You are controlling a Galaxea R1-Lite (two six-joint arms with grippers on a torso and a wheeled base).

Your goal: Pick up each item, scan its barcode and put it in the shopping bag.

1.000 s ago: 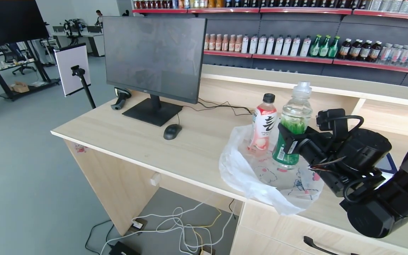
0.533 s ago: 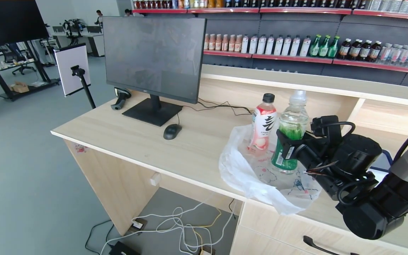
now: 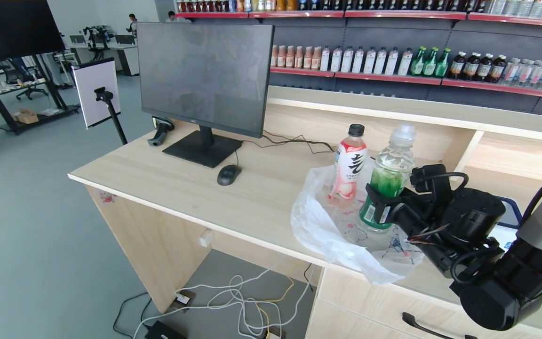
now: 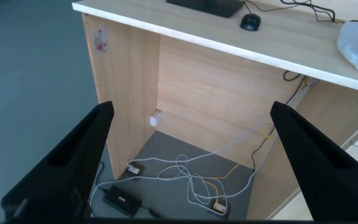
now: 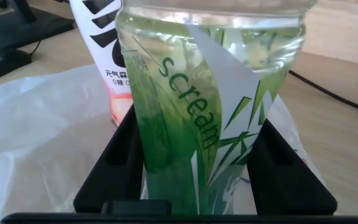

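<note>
My right gripper (image 3: 377, 199) is shut on a clear bottle with a green label (image 3: 392, 165), held upright with its base down in the white plastic shopping bag (image 3: 320, 230) on the desk. In the right wrist view the green bottle (image 5: 210, 106) stands between the black fingers (image 5: 120, 155). A pink drink bottle (image 3: 349, 165) stands upright on the bag just beside it, and the pink bottle (image 5: 101, 50) shows close behind. My left gripper (image 4: 191, 162) hangs open, low beside the desk, facing the floor and cables under it.
A monitor (image 3: 205, 70), a mouse (image 3: 228, 174) and a handheld barcode scanner (image 3: 160, 130) occupy the desk's left part. Cables (image 3: 233, 296) lie on the floor under the desk. Shelves of bottles (image 3: 393, 59) line the wall behind. A drawer handle (image 3: 421, 327) sits below the bag.
My right gripper has lowered the green bottle down into the bag, next to the pink bottle. The pink bottle and the bag have stayed in place.
</note>
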